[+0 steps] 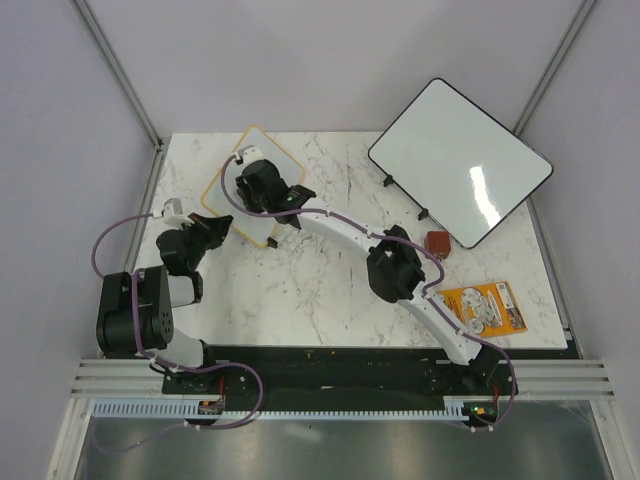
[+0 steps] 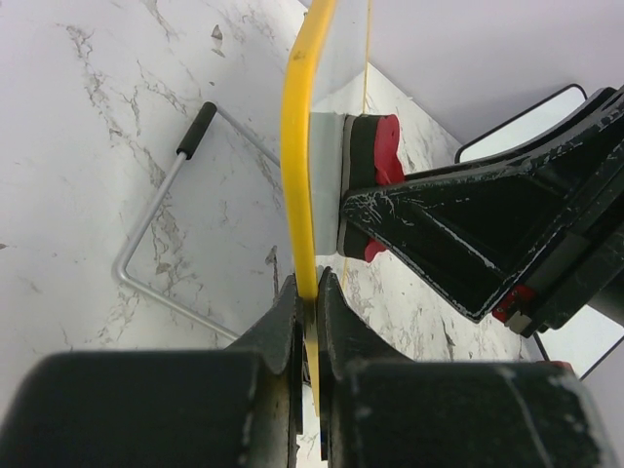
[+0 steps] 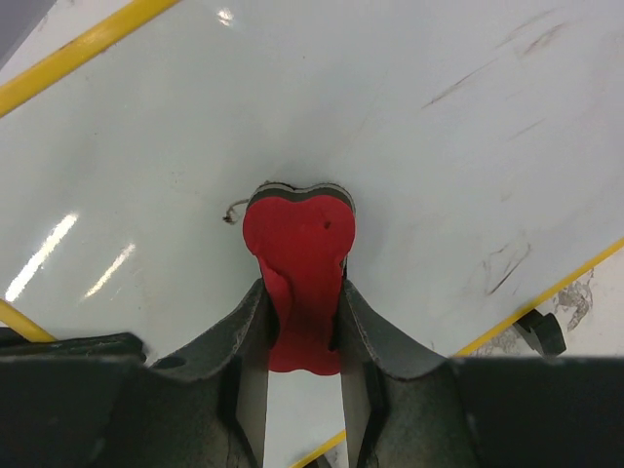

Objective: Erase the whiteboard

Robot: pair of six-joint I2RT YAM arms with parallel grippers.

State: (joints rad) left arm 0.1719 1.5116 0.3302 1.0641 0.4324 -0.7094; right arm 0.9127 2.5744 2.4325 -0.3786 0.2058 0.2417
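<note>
At the far left of the tabletop [image 1: 330, 290], with my left end effector [image 2: 310, 292] clamped on the whiteboard [image 1: 222, 198] rim and my right end effector [image 3: 300, 292] clamped on the eraser [image 3: 297, 239], pressing too hard could twist the board free.

whiteboard [image 3: 390, 117]: white face, yellow frame, faint dark pen streaks
eraser [image 3: 298, 244]: red, with grey and black layers at its pad
table [image 1: 300, 290]: white marble with grey veining
larger whiteboard [image 1: 450, 150]: white, black frame
cables [image 1: 96, 252]: purple
packet [image 1: 483, 308]: orange and white
wire stand [image 2: 149, 210]: silver, black tip
small block [image 1: 438, 242]: reddish brown
</note>
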